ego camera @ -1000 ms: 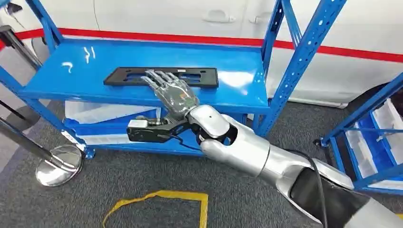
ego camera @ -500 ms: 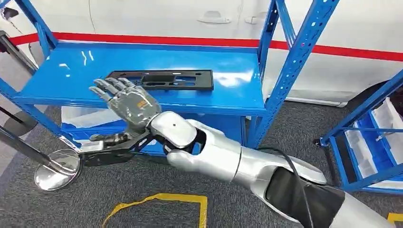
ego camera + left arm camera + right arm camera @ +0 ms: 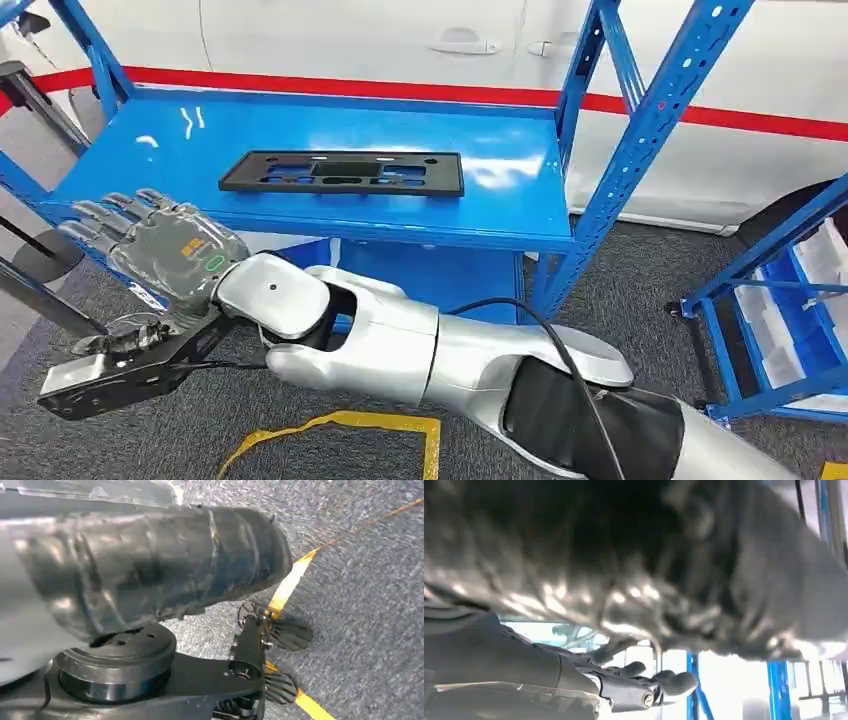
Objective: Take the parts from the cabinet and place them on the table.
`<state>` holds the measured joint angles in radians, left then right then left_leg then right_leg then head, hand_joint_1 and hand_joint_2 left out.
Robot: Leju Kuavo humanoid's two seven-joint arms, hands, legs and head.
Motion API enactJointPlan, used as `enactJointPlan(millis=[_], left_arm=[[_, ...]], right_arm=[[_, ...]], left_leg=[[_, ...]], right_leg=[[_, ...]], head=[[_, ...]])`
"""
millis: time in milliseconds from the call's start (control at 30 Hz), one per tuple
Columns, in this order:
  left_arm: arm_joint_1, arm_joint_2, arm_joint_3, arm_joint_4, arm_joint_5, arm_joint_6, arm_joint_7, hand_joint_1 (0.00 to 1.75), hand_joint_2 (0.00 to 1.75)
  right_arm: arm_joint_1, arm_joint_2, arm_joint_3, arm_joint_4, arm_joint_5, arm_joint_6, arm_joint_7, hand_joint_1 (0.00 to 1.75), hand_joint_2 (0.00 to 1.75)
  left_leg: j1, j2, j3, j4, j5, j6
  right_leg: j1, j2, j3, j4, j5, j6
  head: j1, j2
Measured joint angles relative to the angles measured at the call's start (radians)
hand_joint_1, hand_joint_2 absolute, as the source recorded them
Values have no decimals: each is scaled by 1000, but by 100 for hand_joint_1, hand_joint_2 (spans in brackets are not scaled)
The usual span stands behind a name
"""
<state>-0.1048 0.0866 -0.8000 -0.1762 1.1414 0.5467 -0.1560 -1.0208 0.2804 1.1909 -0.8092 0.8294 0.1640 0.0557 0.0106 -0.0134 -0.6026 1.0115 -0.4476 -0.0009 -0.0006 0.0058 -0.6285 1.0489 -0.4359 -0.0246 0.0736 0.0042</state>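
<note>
A flat black plastic part [image 3: 340, 172] with cut-outs lies on the top shelf of the blue cabinet [image 3: 500, 215]. My right hand [image 3: 152, 246] hovers in front of the shelf's left front edge, off to the left of the part and not touching it. Its fingers are spread and it holds nothing. The silver right arm [image 3: 400, 345] crosses the head view from the lower right. In the right wrist view the hand's dark fingers [image 3: 664, 681] stretch out, blurred. The left wrist view has the grey cover of my left hand [image 3: 140, 565] over the carpet, with its fingers hidden.
Blue uprights [image 3: 640, 130] stand at the cabinet's right end. A second blue rack with white bins [image 3: 790, 310] stands at the right. Yellow tape [image 3: 340, 425] marks the grey carpet. A white car body with a red stripe [image 3: 400, 50] is behind the cabinet.
My right hand has come off the black part and swung left and down, past the shelf's front edge. The part stays on the shelf.
</note>
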Motion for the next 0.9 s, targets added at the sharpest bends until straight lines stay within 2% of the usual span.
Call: enactJointPlan(millis=[67,133,167,233,267,300,333,367,400,433,467,500,600,633,667,700,767,800,833,867,900], left_arm=[[0,-1,-1,0,0,0,3,0,0],[0,-1,-1,0,0,2,3,0,0],[-1,-3,-2,0,0,2,3,0,0],[-1,-5,-2,0,-1,2,3,0,0],[0,-5,-2,0,-1,2,3,0,0],[0,-6,-2,0,-3,2,5,0,0],[0,-6,-2,0,-5,2,6,0,0],[-2,-6,-3,0,-9,2,6,0,0],[-4,-6,-3,0,-11,1,6,0,0],[-7,-6,-3,0,-11,-1,6,0,0],[-11,-8,-3,0,-11,-3,6,0,0],[-16,-8,-3,0,-11,-4,6,0,0],[-18,-13,-8,0,-11,-4,15,0,0],[-18,-17,-10,0,-11,-4,18,0,0],[-18,-18,-10,0,-11,-4,21,0,0],[-18,-18,-11,0,-11,-2,22,0,0],[-18,-18,-13,0,-12,-1,30,0,0],[-17,-19,-16,0,-12,2,34,0,0],[-16,-19,-18,0,-12,2,38,0,0],[-14,-20,-20,0,-12,3,39,0,0],[-12,-22,-21,0,-12,4,40,0,0]], right_arm=[[-2,15,10,9,-6,7,7,0,0],[-8,27,14,17,-7,7,11,0,0],[-14,35,16,19,-7,7,10,0,0],[-19,43,29,27,-7,8,11,0,0],[-19,46,39,31,-7,10,17,0,0],[-19,47,47,37,-13,14,27,0,0],[-21,48,56,40,-24,20,42,0,0],[-24,50,63,44,-36,30,58,0,0],[-29,52,71,47,-43,37,73,0,0],[-36,55,81,50,-49,42,88,0,0],[-45,56,89,55,-58,47,98,0,0],[-53,57,95,61,-66,52,106,0,0],[-69,58,116,89,-78,60,120,0,0],[-75,57,120,98,-79,61,121,0,0],[-80,57,122,106,-81,61,122,0,0],[-85,57,126,115,-81,62,122,0,0],[-92,57,138,142,-81,65,122,0,0],[-92,57,144,158,-81,67,124,0,0],[-92,55,147,170,-81,68,124,0,0],[-94,55,150,179,-81,68,127,0,0],[-99,55,153,187,-82,69,130,0,0]], left_leg=[[5,2,4,-5,2,-11],[6,5,1,7,-14,-21],[6,6,-17,49,-40,-26],[11,7,-96,204,-106,-36],[12,8,-132,269,-124,-40],[12,8,-149,292,-119,-42],[13,8,-142,266,-91,-43],[14,8,-112,198,-46,-42],[14,8,-67,104,2,-40],[14,9,-25,18,33,-37],[8,8,-7,-6,13,-33],[5,5,-10,-9,20,-23],[2,5,-11,-10,20,-9],[11,7,-5,-19,24,-1],[11,9,-1,-22,26,3],[10,9,-1,-22,25,6],[6,11,-2,-20,23,12],[4,10,-2,-18,21,14],[3,9,-1,-15,19,16],[1,8,-1,-13,17,17],[-1,7,0,-11,15,16]], right_leg=[[5,3,-1,-3,0,-6],[-7,2,13,-22,7,-17],[-9,0,17,-26,7,-22],[-8,-1,18,-27,6,-26],[-8,-1,18,-26,5,-27],[-8,0,18,-25,4,-27],[-9,1,19,-23,3,-25],[-9,3,20,-20,1,-24],[-10,4,21,-18,-2,-21],[-10,5,24,-17,-5,-17],[-3,5,21,-17,-6,-11],[-3,6,19,-15,-5,-7],[-5,6,25,-25,-2,10],[-1,6,24,-22,-7,17],[-6,4,12,3,-25,20],[-5,2,-16,62,-61,23],[-6,2,-96,225,-126,23],[-5,2,-121,270,-131,21],[-4,2,-121,263,-110,18],[-1,2,-102,217,-74,12],[2,2,-68,142,-32,4]], head=[[1,0],[0,0],[-8,0],[-7,0],[-8,0],[-7,0],[-8,0],[-8,0],[-8,0],[-8,0],[-8,0],[-7,0],[-7,0],[-6,0],[-6,0],[-5,0],[-6,0],[-6,0],[-6,0],[-6,0],[-6,0]])
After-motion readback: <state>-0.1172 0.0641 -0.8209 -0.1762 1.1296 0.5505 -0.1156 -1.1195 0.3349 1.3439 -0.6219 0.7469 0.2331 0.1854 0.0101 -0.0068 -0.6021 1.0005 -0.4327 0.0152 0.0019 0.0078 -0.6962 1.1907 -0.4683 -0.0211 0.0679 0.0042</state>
